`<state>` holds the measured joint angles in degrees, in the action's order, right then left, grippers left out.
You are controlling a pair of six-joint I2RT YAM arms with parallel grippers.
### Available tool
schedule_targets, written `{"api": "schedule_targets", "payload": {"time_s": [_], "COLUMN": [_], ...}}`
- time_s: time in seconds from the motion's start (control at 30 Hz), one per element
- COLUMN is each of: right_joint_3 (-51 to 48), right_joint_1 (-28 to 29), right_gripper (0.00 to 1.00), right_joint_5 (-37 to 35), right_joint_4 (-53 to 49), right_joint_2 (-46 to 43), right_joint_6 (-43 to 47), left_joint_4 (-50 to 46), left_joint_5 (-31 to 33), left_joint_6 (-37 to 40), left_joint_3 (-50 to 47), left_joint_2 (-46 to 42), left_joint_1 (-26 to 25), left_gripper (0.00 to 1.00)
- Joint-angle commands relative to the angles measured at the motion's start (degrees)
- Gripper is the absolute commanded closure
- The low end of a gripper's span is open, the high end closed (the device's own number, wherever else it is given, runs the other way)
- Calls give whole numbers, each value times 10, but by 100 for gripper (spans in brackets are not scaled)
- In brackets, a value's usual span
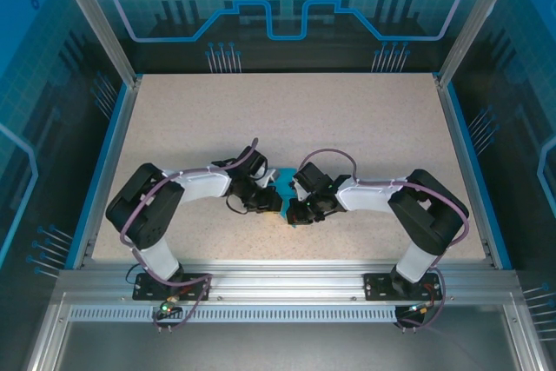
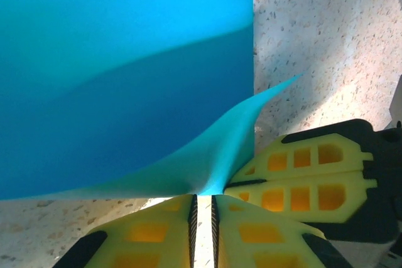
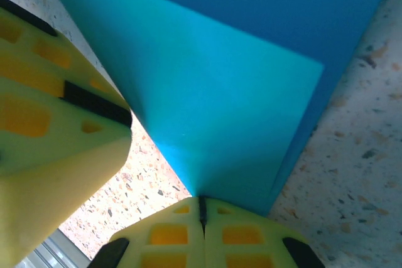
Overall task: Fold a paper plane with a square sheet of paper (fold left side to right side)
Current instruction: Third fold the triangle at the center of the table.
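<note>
Folding toward the middle of the near edge of the table [image 1: 347,128]: right gripper [image 3: 202,200] clamps a raised flap of the square sheet of paper [image 3: 239,92], left gripper [image 2: 202,202] nearly closed beside it, hold unclear; edges should align before creasing.

Right gripper [image 3: 202,204] sat at bottom centre, yellow fingers pressed together, pinching the near edge of the teal sheet of paper [image 3: 232,111]. Paper fanned up and out from the pinch, lifted off the table [image 3: 358,174]; a darker flat layer lay beneath it along the top and right. Left gripper [image 3: 125,117] came in from the left, yellow with black pads, its tip right against the paper's left edge; couldn't tell if it gripped. Speckled table also showed between the two grippers.
</note>
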<state>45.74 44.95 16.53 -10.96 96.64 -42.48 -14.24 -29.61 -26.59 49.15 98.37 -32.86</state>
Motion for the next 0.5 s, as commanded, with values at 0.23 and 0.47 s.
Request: {"api": "schedule_targets", "payload": {"time_s": [0.23, 0.47], "right_joint_3": [-24, -17], "right_joint_1": [2, 2], "right_gripper": [99, 99], "right_joint_5": [-22, -25], "right_joint_4": [-64, -77], "right_joint_2": [28, 30], "right_joint_6": [0, 6], "left_joint_4": [-1, -18], "left_joint_5": [4, 31], "left_joint_6": [31, 41], "left_joint_3": [33, 39], "left_joint_2": [27, 38], "left_joint_1": [-5, -5], "left_gripper": [83, 84]}}
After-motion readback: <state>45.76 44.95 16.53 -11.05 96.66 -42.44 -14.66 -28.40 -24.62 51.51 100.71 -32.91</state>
